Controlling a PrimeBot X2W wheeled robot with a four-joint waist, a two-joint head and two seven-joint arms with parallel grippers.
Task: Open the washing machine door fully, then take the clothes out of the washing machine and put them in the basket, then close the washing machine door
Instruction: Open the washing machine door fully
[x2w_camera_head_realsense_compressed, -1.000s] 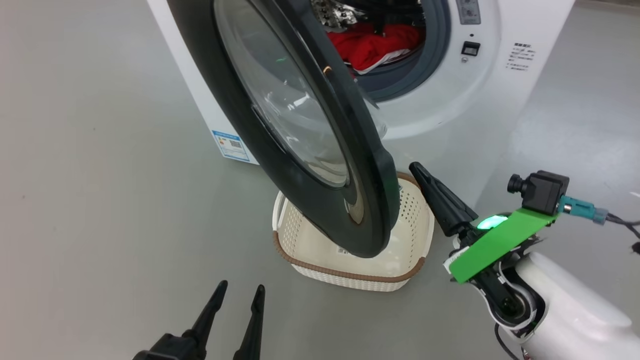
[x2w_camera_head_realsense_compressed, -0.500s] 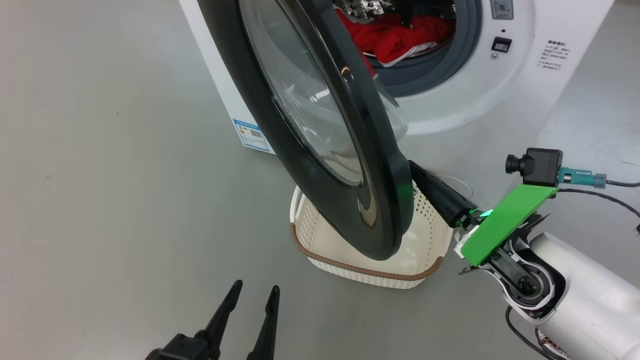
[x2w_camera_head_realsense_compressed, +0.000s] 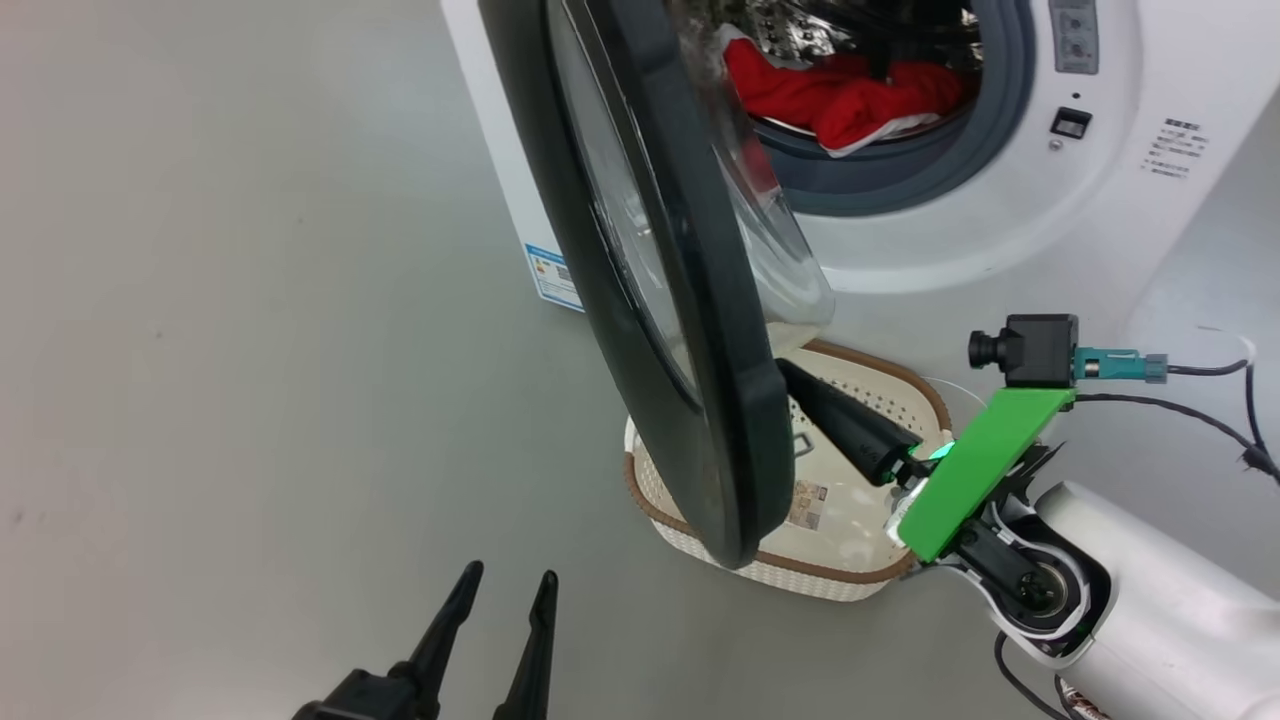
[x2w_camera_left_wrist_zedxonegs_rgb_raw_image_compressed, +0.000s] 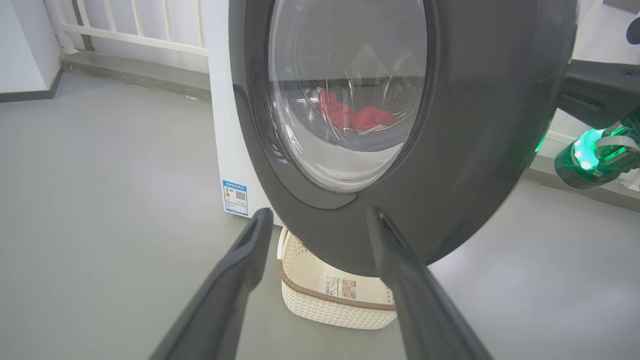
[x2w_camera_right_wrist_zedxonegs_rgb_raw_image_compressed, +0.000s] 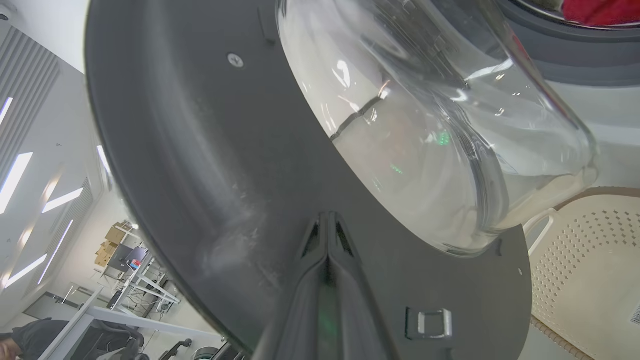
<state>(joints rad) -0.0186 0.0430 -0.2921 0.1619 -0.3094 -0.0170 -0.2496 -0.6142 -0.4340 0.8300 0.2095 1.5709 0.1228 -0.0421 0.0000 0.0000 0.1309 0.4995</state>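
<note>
The washing machine door (x2w_camera_head_realsense_compressed: 720, 400) has a glossy black plastic rim, duller and scuffed on its inner face, around a clear, smooth glass bowl (x2w_camera_right_wrist_zedxonegs_rgb_raw_image_compressed: 425, 125). The washing machine (x2w_camera_head_realsense_compressed: 1000, 240) is smooth, white and lightly shiny, with a matt grey rubber gasket (x2w_camera_head_realsense_compressed: 880, 185) and a bright perforated steel drum (x2w_camera_head_realsense_compressed: 830, 25). The clothes (x2w_camera_head_realsense_compressed: 850, 100) are soft red cloth. The basket (x2w_camera_left_wrist_zedxonegs_rgb_raw_image_compressed: 330, 312) is cream perforated plastic with a brown woven-look edge. The floor (x2w_camera_head_realsense_compressed: 250, 350) is smooth grey with a faint sheen.

A smooth grey floor (x2w_camera_head_realsense_compressed: 200, 300) runs to a white barred railing (x2w_camera_left_wrist_zedxonegs_rgb_raw_image_compressed: 150, 42); long bright ceiling light strips (x2w_camera_right_wrist_zedxonegs_rgb_raw_image_compressed: 15, 175) glow overhead
</note>
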